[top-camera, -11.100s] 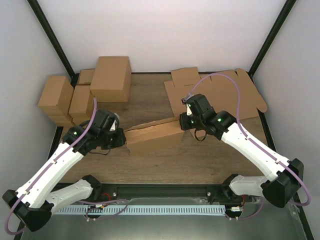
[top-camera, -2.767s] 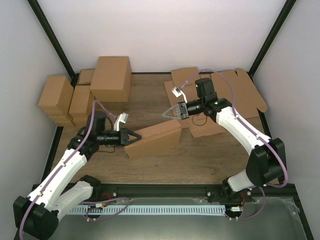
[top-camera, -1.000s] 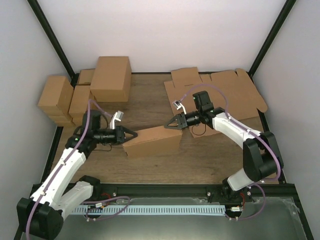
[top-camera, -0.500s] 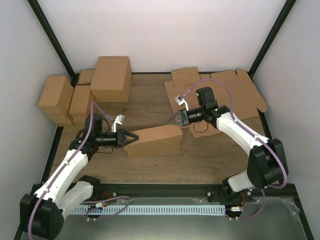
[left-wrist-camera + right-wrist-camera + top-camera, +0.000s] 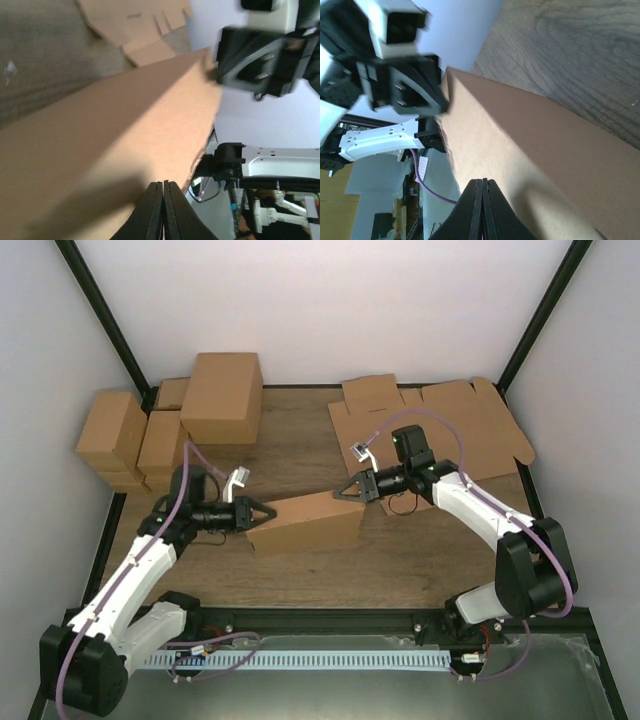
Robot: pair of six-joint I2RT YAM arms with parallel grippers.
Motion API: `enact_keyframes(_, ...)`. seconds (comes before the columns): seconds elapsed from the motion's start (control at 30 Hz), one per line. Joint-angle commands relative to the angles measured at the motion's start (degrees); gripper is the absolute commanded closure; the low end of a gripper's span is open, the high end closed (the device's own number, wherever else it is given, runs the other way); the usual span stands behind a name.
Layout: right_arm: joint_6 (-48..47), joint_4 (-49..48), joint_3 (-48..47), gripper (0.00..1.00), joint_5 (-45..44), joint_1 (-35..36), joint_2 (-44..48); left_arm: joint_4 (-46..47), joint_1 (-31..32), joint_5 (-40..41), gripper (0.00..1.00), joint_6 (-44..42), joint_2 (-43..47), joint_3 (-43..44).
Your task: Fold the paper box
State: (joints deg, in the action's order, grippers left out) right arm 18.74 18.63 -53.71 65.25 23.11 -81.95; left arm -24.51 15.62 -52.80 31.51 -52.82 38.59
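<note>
The paper box (image 5: 305, 523) is a brown cardboard carton folded into a closed long shape, lying in the middle of the table. My left gripper (image 5: 266, 514) is shut and empty, its tips against the box's left end. My right gripper (image 5: 343, 491) is shut and empty, its tips at the box's upper right corner. In the left wrist view the closed fingers (image 5: 157, 205) rest against the box's brown face (image 5: 100, 135). In the right wrist view the closed fingers (image 5: 492, 205) touch the box's face (image 5: 535, 150), with the left gripper beyond the far end.
Several finished brown cartons (image 5: 222, 395) stand stacked at the back left, with smaller ones (image 5: 108, 430) beside them. Flat die-cut cardboard sheets (image 5: 470, 425) lie at the back right under the right arm. Black frame posts stand at both back corners.
My right gripper has dropped slightly onto the box's upper right corner. The left gripper stays at the left end. The box has hardly moved.
</note>
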Motion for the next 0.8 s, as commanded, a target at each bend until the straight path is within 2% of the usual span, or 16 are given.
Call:
enact_keyframes(0.0,-0.9,5.1,-6.7,0.99,-1.4,0.3,2.4,1.9,-0.1,0.7,0.96,0.0,-1.0,-7.5)
enact_keyframes(0.1,-0.9,4.7,-5.3,0.99,-0.9,0.4,3.7,1.1,-0.1,0.8,0.96,0.1,-0.7,-7.2)
enact_keyframes(0.27,-1.2,0.6,2.2,0.99,-1.2,0.3,0.0,-1.8,-0.1,-0.2,0.96,1.9,0.7,0.0)
enact_keyframes(0.4,-1.2,-0.4,4.3,0.99,-4.7,0.4,-0.6,-5.0,-0.1,0.2,0.96,0.9,0.9,4.3)
enact_keyframes(0.67,-2.3,3.1,4.7,0.99,-7.2,0.4,2.2,-6.5,0.0,1.6,0.96,1.3,2.6,-3.2)
enact_keyframes(0.77,-2.4,5.5,6.7,0.99,-9.0,0.4,5.4,-10.6,0.0,1.4,0.96,1.8,5.2,-4.7)
